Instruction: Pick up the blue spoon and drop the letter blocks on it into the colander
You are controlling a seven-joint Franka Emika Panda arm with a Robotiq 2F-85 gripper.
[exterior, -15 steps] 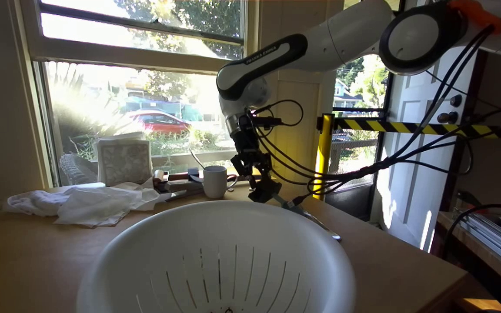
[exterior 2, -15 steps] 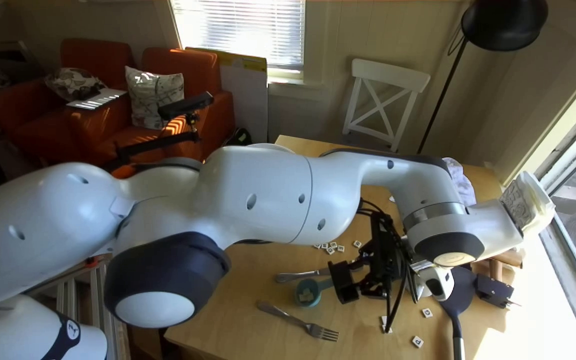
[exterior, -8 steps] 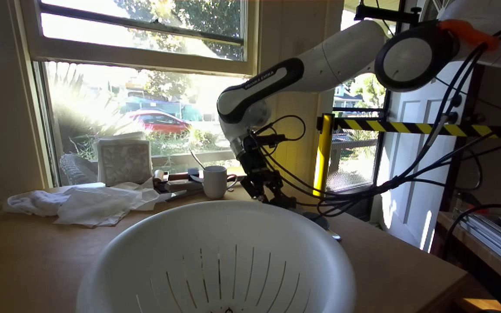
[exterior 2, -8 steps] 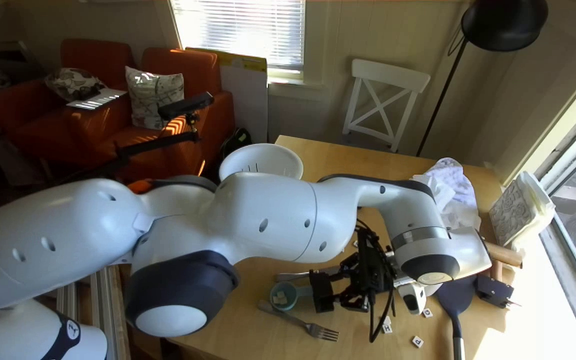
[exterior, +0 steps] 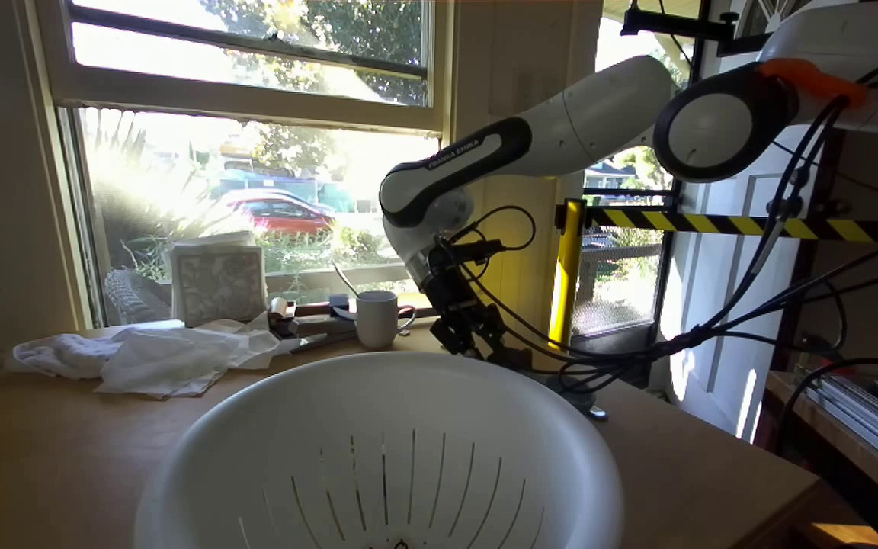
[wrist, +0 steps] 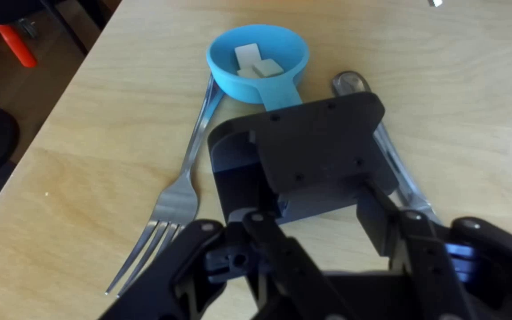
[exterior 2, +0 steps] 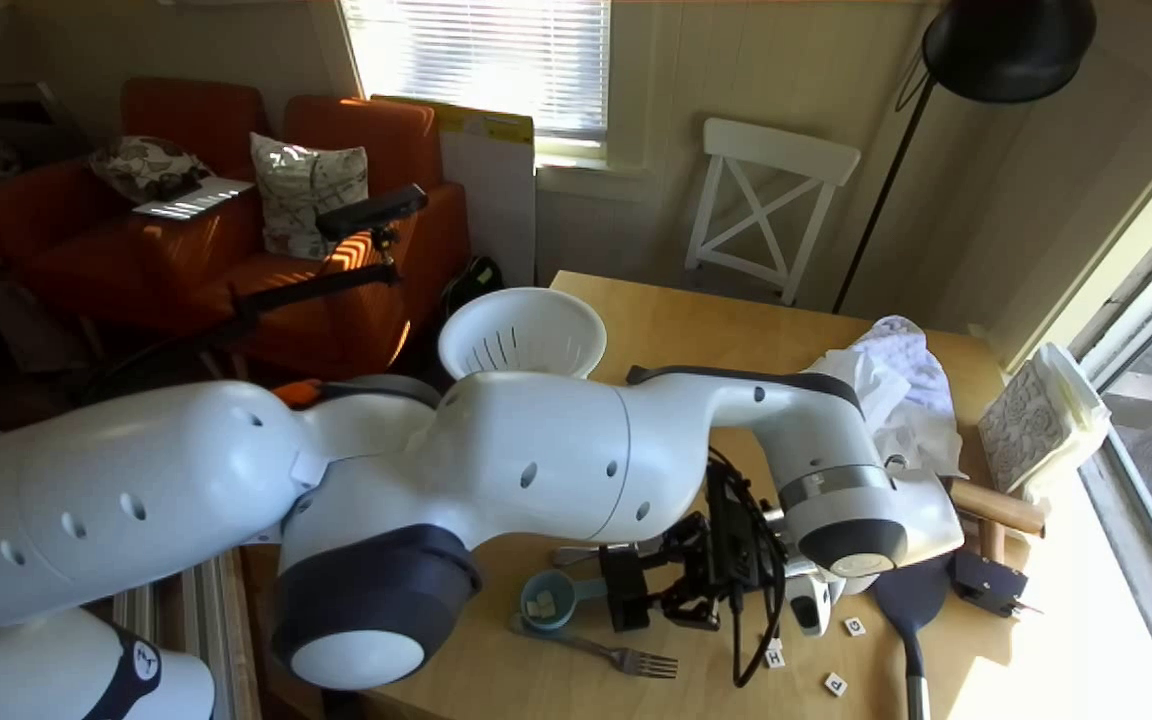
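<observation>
The blue spoon's round teal bowl (wrist: 258,86) is at the top of the wrist view with a few white letter blocks (wrist: 268,68) in it. It also shows in both exterior views (exterior 2: 548,590) (exterior: 578,399), partly hidden in one of them. My black gripper (wrist: 298,146) is shut on the spoon's handle, most of which its pads hide. In an exterior view the gripper (exterior 2: 626,588) is low over the table, with the bowl level above the fork's handle. Contact there is unclear. The white slitted colander (exterior: 378,404) shows in both exterior views (exterior 2: 526,335), apart from the gripper.
A fork (wrist: 178,200) lies on one side of the gripper and another metal utensil (wrist: 382,138) on the other. Loose letter blocks (exterior 2: 774,655), a dark spatula (exterior 2: 916,600) and a wooden-handled tool (exterior 2: 996,508) lie nearby. A white mug (exterior: 376,319) stands behind the colander.
The arm has lowered, and the gripper has moved with the spoon toward the fork's handle end. The blocks are still in the bowl. The arm no longer hides most of the colander.
</observation>
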